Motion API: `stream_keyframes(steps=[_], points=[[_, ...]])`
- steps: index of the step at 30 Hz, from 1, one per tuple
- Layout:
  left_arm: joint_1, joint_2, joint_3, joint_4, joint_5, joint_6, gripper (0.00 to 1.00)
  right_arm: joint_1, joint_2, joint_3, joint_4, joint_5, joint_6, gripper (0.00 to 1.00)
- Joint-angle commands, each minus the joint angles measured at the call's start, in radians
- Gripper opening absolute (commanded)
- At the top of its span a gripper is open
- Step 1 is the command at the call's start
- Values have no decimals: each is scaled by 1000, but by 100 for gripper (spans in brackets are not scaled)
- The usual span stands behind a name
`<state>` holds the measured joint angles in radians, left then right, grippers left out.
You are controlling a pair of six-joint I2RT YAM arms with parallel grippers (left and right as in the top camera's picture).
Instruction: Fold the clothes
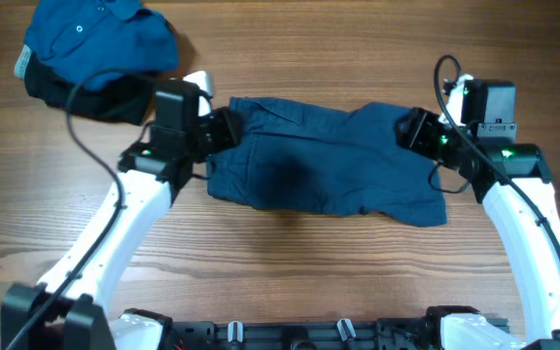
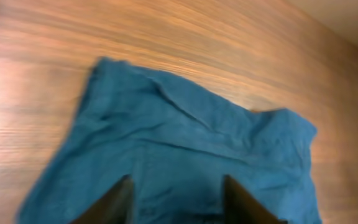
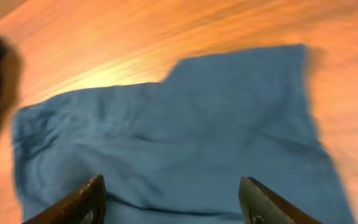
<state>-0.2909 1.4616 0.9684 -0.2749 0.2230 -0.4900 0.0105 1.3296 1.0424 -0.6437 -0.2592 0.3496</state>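
Observation:
A dark blue garment (image 1: 319,160) lies spread across the middle of the wooden table, wrinkled and partly folded. My left gripper (image 1: 224,128) hovers over its left end, fingers open and empty; the left wrist view shows the cloth (image 2: 191,149) between and beyond the spread fingers (image 2: 176,186). My right gripper (image 1: 414,129) is over the garment's right end, fingers partly open; the right wrist view shows the cloth (image 3: 179,137) under the spread fingers (image 3: 173,190). Neither gripper holds the cloth.
A pile of folded clothes, a blue shirt (image 1: 95,39) on a black garment (image 1: 95,97), sits at the back left corner. Bare wood table (image 1: 299,262) lies in front of the garment.

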Motion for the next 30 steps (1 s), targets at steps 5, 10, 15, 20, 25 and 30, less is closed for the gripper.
stream_keyframes(steps=[5, 10, 15, 20, 25, 30], points=[[-113, 225, 8, 158, 62, -6, 63, 14, 280, 6, 113, -220, -106, 34], [-115, 367, 8, 219, 69, -68, 40, 14, 437, 6, 162, -284, -105, 22], [-111, 469, 8, 234, 64, -67, 24, 14, 524, 6, 163, -192, -111, 21], [-87, 511, 8, 202, 15, -68, 21, 14, 539, 6, 120, 118, -64, 26], [-45, 512, 8, 138, -76, -64, 20, -1, 541, 6, 105, 234, -62, 30], [13, 512, 8, 74, -140, -64, 20, -31, 553, 6, 105, 250, -61, 30]])
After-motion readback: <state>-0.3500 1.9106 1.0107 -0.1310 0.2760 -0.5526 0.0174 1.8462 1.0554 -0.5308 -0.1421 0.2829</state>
